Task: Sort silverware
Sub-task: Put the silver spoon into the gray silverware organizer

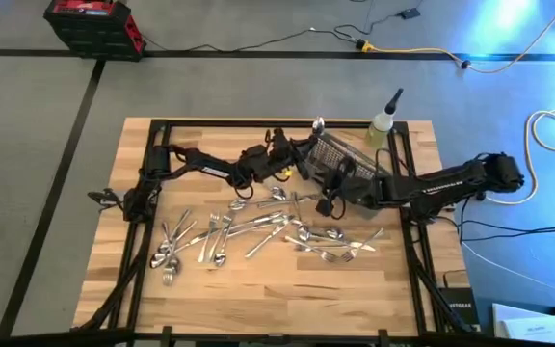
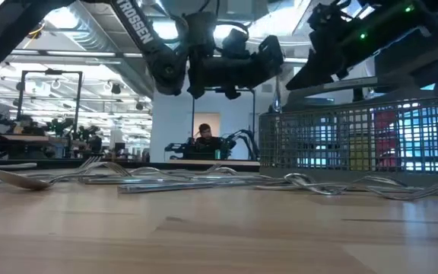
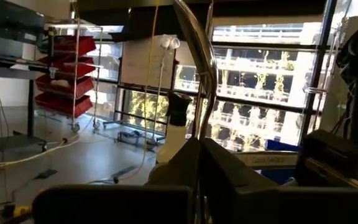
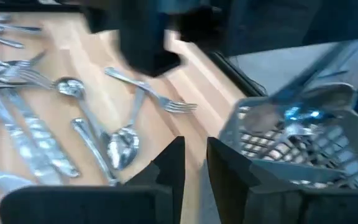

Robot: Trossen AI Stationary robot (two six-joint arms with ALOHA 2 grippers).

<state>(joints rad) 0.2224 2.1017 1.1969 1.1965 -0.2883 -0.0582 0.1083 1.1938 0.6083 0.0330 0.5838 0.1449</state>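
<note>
The silverware [image 1: 258, 231] lies scattered across the middle of the wooden table [image 1: 277, 299], a loose spread of forks and spoons running from the left side toward the right. A cluster of spoons [image 1: 167, 255] sits at the left end of the spread, and a few forks [image 1: 345, 249] lie at the right end. In the low view the pieces show as a flat shiny line [image 2: 173, 180] along the table top.

A gray wire basket [image 1: 340, 154] stands at the far side of the table, right of centre, and some pieces already lie inside it [image 4: 303, 134]. A small squeeze bottle [image 1: 383, 125] with a dark nozzle stands just beside the basket at the far edge.

The left pincer [image 1: 302, 154] is raised at the far side of the table, close to the basket's left end. The left wrist view shows a slim shiny metal piece [image 3: 197, 56] rising between its two dark fingers [image 3: 241, 180], so it is clamped on a piece of silverware.

The right pincer [image 1: 328, 202] is raised well above the table just in front of the basket, at the right part of the spread. In the right wrist view its fingers [image 4: 169, 165] stand a little apart with nothing between them, above bare wood, with a spoon [image 4: 122, 146] and a fork [image 4: 157, 96] near.

A red and black case [image 1: 92, 24] sits on the floor beyond the table. A person [image 2: 204, 137] shows far off in the room.
</note>
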